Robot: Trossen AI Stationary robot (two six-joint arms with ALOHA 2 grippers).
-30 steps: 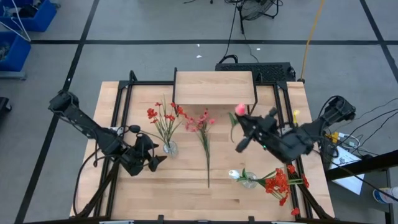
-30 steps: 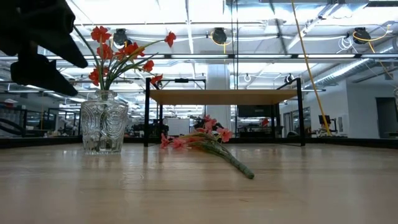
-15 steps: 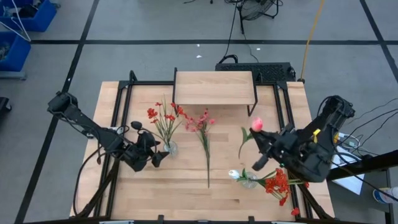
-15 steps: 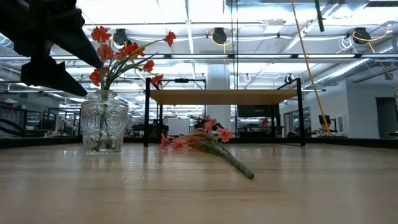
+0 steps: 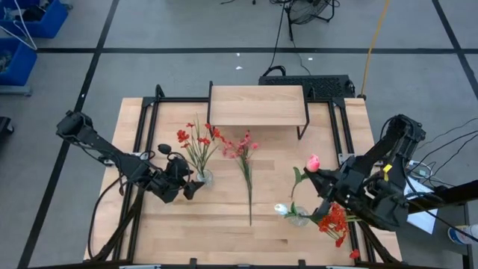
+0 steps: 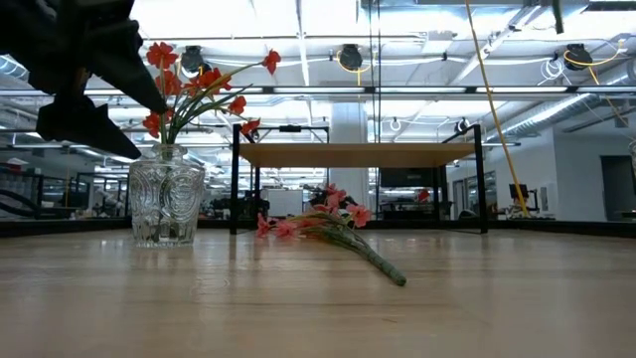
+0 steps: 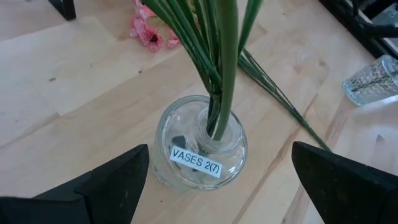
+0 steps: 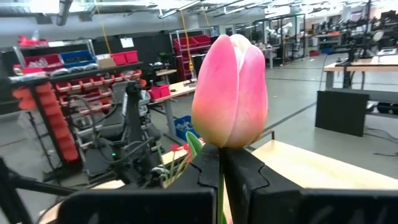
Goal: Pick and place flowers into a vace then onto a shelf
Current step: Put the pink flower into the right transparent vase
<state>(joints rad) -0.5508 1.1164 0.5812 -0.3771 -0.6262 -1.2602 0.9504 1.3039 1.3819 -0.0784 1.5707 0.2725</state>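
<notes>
A clear glass vase (image 5: 203, 178) labelled "VASES 2(7)" (image 7: 200, 149) stands on the table with red flowers (image 5: 196, 142) in it. My left gripper (image 7: 221, 154) is open, one finger on each side of this vase and apart from it; in the low view it hangs dark at the upper left (image 6: 84, 85), beside the vase (image 6: 166, 204). My right gripper (image 5: 322, 176) is shut on a pink tulip bud's stem (image 5: 313, 161), just above a second vase (image 5: 297, 217) holding red blossoms and a white bud (image 5: 281, 210). Loose pink flowers (image 5: 245, 161) lie flat on the table. The shelf (image 5: 258, 104) stands at the far edge. My right gripper pinches the tulip's green stem (image 8: 221, 180) between its two fingers (image 8: 205, 168), right below the pink bud (image 8: 230, 90). The bud stands up above the fingertips. The flower is lifted clear of the table, its leaf (image 5: 298, 176) and lower stem hanging below the gripper.
The second vase also shows in the left wrist view (image 7: 373, 81). The loose pink stems (image 6: 333, 227) lie between the two vases, in front of the shelf (image 6: 358, 154). Black frame rails (image 5: 146, 127) run along the table's left and right sides.
My right gripper has carried the pink tulip from in front of the shelf toward the table's near edge and right, ending over the second vase. My left gripper has moved slightly toward the labelled vase.
</notes>
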